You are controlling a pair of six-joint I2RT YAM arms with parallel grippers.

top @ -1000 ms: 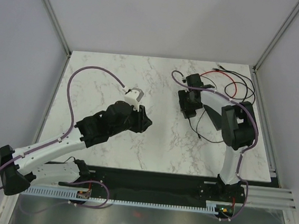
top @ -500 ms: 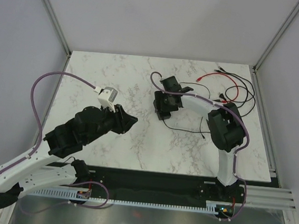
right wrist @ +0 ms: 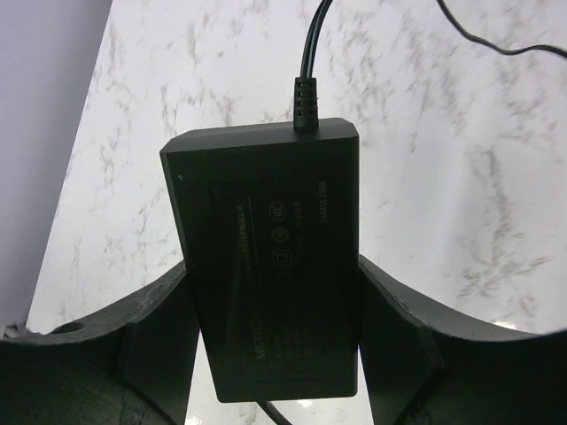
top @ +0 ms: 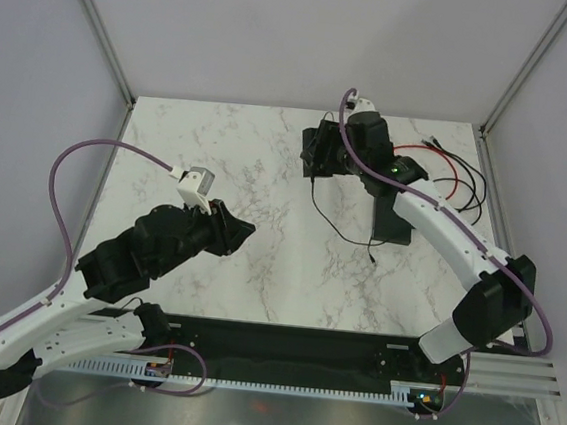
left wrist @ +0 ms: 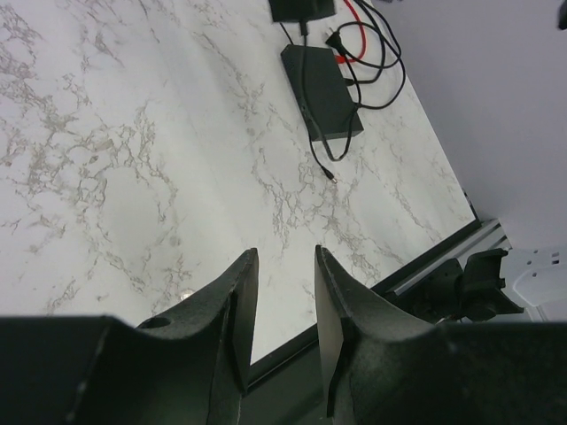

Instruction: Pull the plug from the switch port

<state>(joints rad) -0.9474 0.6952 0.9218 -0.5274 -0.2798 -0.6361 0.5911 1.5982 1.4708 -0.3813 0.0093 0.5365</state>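
One black box [right wrist: 270, 266] clamped in right jaws; left jaws parted, empty. Box likely light, rigid; pinch plug [right wrist: 306, 104] by collar at switch port [right wrist: 306, 127], not cable [right wrist: 312, 44].

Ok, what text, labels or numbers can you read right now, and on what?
"MED…": faint line on the black box gripped in the right hand; the rest of it is unreadable.
Round marks and a row of digits beside it: too faint to read.
Nothing else readable.
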